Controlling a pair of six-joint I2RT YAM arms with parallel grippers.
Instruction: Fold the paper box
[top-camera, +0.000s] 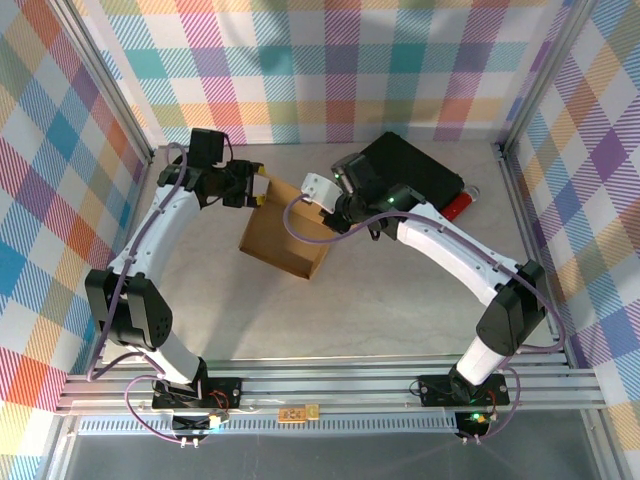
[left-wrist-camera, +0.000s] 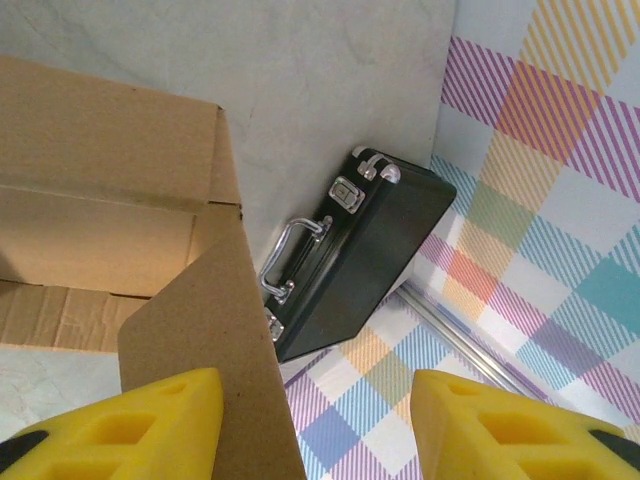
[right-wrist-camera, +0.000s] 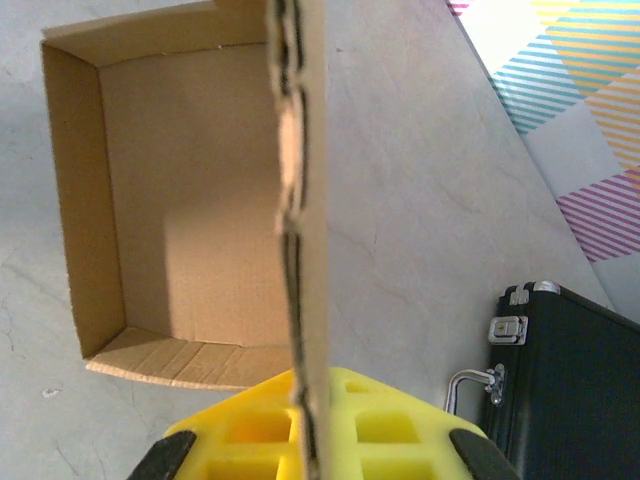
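Item: paper box (top-camera: 285, 235), mid-table toward the far edge, right gripper (right-wrist-camera: 318, 440) jaws pinching its upright flap (right-wrist-camera: 305, 200), left gripper (left-wrist-camera: 315, 425) jaws spread around a side flap (left-wrist-camera: 215, 340); recommended: firm pinch, fold inward along crease.

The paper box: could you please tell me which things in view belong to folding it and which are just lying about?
Job: paper box; right end effector, shut on its wall; left end effector, open at a flap.
Lying about: black case; red object beside it.
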